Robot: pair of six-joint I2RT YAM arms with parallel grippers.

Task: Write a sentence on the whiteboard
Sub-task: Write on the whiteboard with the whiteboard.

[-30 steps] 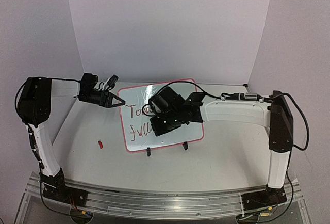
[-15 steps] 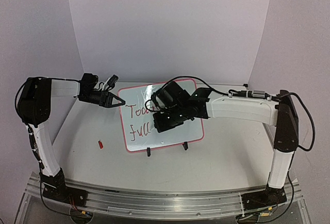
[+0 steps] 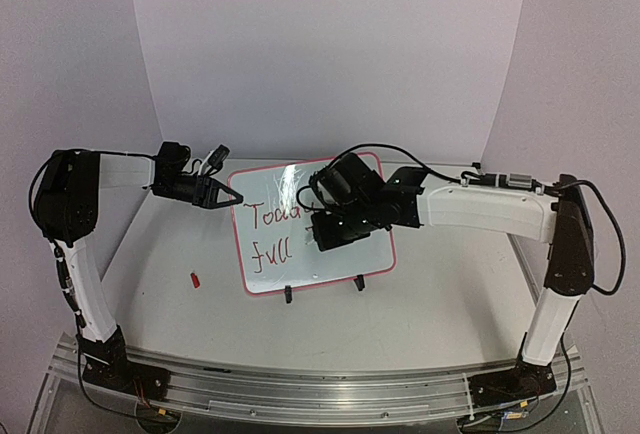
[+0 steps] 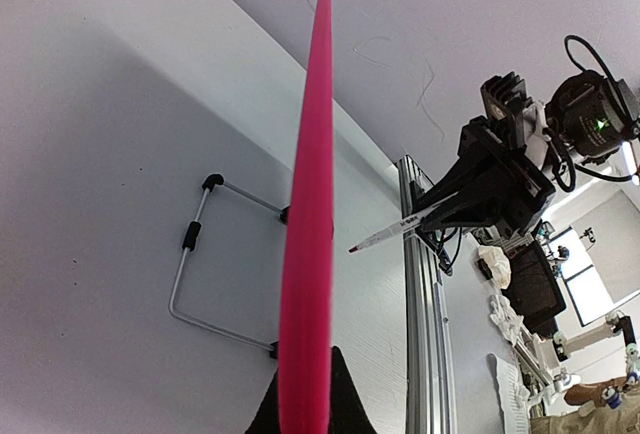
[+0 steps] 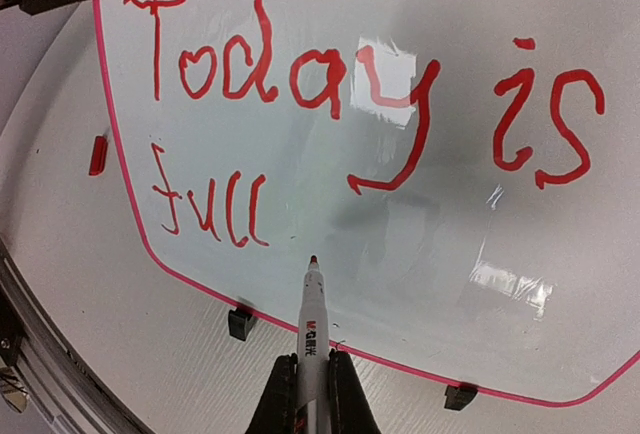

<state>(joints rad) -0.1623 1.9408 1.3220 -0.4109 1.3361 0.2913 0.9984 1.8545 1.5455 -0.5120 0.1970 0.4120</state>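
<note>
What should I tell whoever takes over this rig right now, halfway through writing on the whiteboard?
Left gripper: shut on the left edge of the rectangular glossy white whiteboard with a thin pink-red frame.
Right gripper: shut on the white marker pen with a red tip. The tip sits just below the second line and looks slightly off the surface.
Done: "Today is" on the first line and "full" on the second, in red.
Left: the rest of the sentence after "full".
Also: a small red cap lies on the table to the left of the board.
</note>
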